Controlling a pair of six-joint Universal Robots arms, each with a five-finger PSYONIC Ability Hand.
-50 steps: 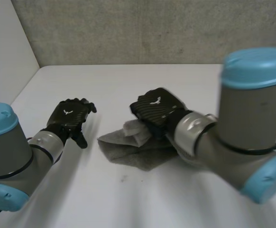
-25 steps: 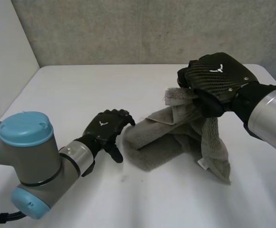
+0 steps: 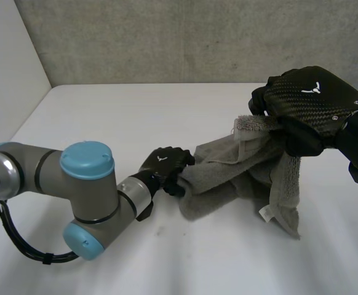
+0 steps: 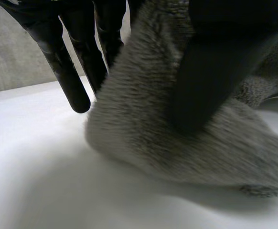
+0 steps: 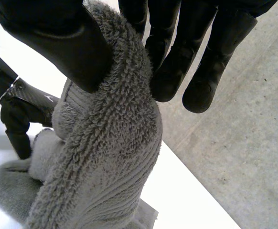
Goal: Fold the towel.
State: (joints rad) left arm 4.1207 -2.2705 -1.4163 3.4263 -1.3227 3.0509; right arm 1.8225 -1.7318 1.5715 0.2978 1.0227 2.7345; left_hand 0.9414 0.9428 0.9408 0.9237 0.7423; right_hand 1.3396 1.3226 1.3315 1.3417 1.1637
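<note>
- Towel (image 3: 222, 184), grey and bunched, lies right of centre on the white bench (image 3: 105, 117), its far right edge raised.
- That edge is pinched between thumb and fingers of the right hand (image 3: 308, 104).
- At the towel's left end, the left hand (image 3: 165, 166) clamps its thumb over the fold, fingers behind.

The black left hand (image 3: 163, 166) is reaching across the white counter (image 3: 105, 117) from its left edge to the grey fluffy terry towel (image 3: 228, 178), its fingers (image 4: 74, 71) closing on the cloth's left end. The black right hand (image 3: 308, 104) is carrying its pinched towel edge higher, toward the counter's right edge, drawing the cloth out.
</note>
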